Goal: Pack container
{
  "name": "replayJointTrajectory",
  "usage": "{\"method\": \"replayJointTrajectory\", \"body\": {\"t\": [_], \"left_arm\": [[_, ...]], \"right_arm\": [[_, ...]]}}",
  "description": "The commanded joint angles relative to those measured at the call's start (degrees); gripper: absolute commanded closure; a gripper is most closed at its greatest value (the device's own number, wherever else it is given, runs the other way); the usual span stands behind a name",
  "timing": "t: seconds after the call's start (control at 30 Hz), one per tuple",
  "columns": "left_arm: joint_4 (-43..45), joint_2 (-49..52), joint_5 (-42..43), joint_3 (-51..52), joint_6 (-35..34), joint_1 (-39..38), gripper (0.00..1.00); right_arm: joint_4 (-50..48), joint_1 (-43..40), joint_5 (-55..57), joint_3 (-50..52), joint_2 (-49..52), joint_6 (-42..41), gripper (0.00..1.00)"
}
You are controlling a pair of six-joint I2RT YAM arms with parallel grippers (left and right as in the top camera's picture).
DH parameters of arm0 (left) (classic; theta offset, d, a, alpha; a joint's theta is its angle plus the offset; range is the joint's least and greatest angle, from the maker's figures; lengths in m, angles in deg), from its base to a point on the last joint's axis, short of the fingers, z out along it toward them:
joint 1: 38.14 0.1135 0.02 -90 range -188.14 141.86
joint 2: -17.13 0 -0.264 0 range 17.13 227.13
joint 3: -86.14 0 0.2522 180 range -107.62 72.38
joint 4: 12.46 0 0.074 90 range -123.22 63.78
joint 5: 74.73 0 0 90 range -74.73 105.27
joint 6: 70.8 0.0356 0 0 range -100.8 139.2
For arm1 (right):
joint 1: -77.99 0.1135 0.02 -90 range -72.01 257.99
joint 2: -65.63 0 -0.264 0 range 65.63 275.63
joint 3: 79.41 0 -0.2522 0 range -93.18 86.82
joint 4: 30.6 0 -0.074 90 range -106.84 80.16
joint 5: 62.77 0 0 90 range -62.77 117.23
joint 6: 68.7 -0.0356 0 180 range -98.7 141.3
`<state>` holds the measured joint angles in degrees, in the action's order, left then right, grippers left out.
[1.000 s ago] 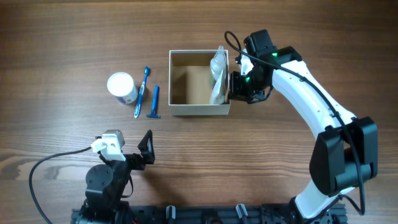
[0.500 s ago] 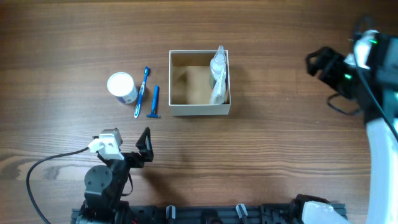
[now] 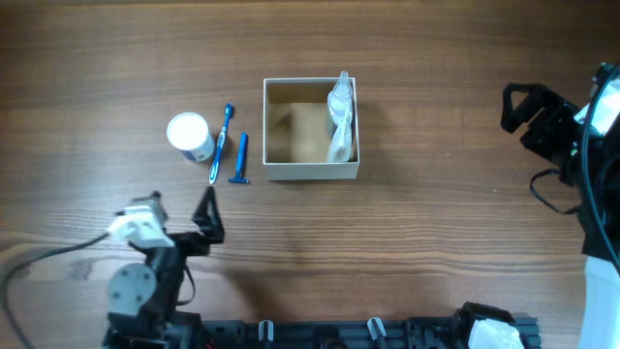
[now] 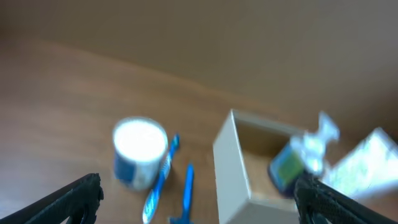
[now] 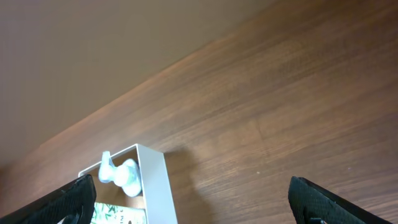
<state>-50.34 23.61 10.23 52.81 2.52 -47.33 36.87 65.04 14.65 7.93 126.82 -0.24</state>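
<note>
The container (image 3: 310, 173), a square box with white walls and a tan inside, sits mid-table. A clear pump bottle (image 3: 339, 102) and a pale packet (image 3: 338, 145) lie along its right wall. Left of it lie a white jar (image 3: 190, 136), a blue toothbrush (image 3: 221, 143) and a blue razor (image 3: 240, 160). My right gripper (image 3: 524, 120) hangs open and empty far to the right of the box. My left gripper (image 3: 180, 223) is open near the front edge, below the jar. The blurred left wrist view shows the jar (image 4: 139, 151), toothbrush (image 4: 160, 183), razor (image 4: 185, 196) and container (image 4: 231, 174) ahead of the open left gripper (image 4: 199, 211). The right wrist view shows the container (image 5: 155, 186) with the bottle (image 5: 121, 174) between the wide jaws of the right gripper (image 5: 202, 211).
Bare wooden tabletop (image 3: 436, 223) surrounds the box. A black cable (image 3: 48, 257) trails from the left arm at the front left. The arms' black base rail (image 3: 320, 334) runs along the front edge.
My right gripper opened, left the bottle and packet in the container, and pulled away to the far right. The left arm shifted slightly left.
</note>
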Motion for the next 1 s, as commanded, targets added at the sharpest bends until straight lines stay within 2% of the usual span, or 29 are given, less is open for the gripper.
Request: {"method": "replayJointTrajectory", "body": {"t": [0.0,0.1,0.23,0.33,0.4,0.63,0.83,0.97], "left_arm": [[-7.13,17.49,-9.20,-17.03,-0.50,0.44,0.00],[-11.30,29.33,-10.23,-26.03,-0.48,0.48,0.00],[-15.78,51.71,-10.27,-42.47,-0.42,2.16,0.00],[-17.20,63.54,-10.21,-50.03,-0.28,3.37,0.00],[-16.85,70.03,-10.51,-51.36,1.79,3.37,0.00],[-15.43,78.88,-10.71,-51.34,2.78,3.93,0.00],[-17.35,82.20,-10.49,-51.32,2.71,7.04,0.00],[-18.80,82.40,-6.05,-51.32,2.78,10.12,0.00]], "right_arm": [[-0.13,-0.20,0.57,-0.26,2.97,0.52,0.00],[-0.13,-0.20,0.57,-0.26,4.76,0.52,0.00],[-0.13,-0.20,0.57,-0.26,8.72,0.50,0.00],[-0.15,-0.20,0.57,-0.26,11.82,0.50,0.00],[-0.15,-0.20,0.57,-0.26,14.82,0.52,0.00],[-0.17,-0.20,0.57,-0.26,22.21,0.52,0.00],[-0.22,-0.20,0.57,-0.26,27.41,0.52,0.00],[-0.24,-0.20,0.57,-0.26,29.05,0.52,0.00]]}}
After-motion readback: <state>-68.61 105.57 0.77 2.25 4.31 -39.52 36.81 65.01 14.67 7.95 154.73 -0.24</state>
